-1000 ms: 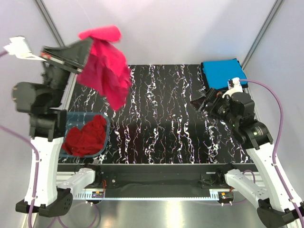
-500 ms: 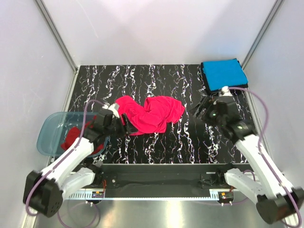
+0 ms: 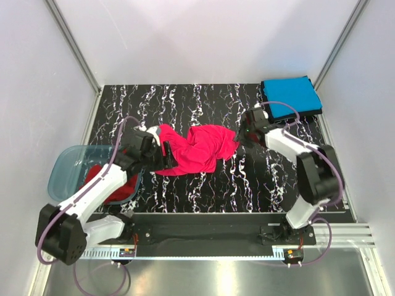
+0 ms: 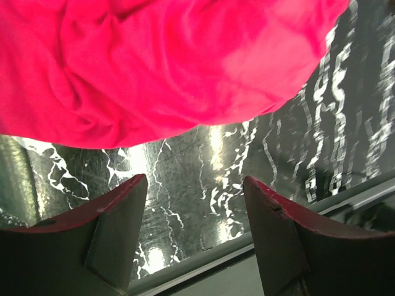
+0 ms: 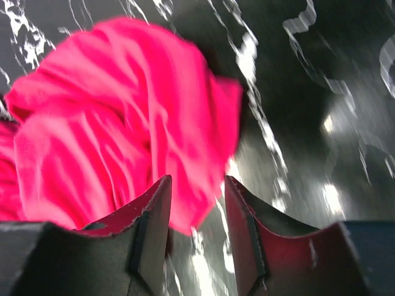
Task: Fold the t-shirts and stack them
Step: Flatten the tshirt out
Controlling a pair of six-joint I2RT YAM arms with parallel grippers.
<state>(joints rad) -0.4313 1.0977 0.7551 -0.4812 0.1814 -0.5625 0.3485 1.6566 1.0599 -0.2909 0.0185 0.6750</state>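
Observation:
A bright pink-red t-shirt [image 3: 199, 148] lies crumpled on the middle of the black marbled table [image 3: 203, 185]. My left gripper [image 3: 162, 153] is low at its left edge, open, with only bare table between its fingers [image 4: 126, 213]; the shirt [image 4: 154, 61] lies just ahead of the tips. My right gripper [image 3: 241, 135] is at the shirt's right edge, jaws apart, and a corner of the pink shirt [image 5: 123, 142] lies between the fingertips [image 5: 155, 206]. A folded bright blue t-shirt [image 3: 290, 95] lies at the back right corner. A darker red t-shirt [image 3: 111, 183] is bunched in the tub.
The translucent blue-grey plastic tub [image 3: 62, 169] stands at the table's left front, beside my left arm. Grey walls and metal posts close in the table on three sides. A metal rail [image 3: 203, 250] runs along the near edge.
The pink shirt, held high at the left a second ago, now lies on the table and my left gripper has let go. My right gripper has swung left to the shirt's edge, jaws narrowing.

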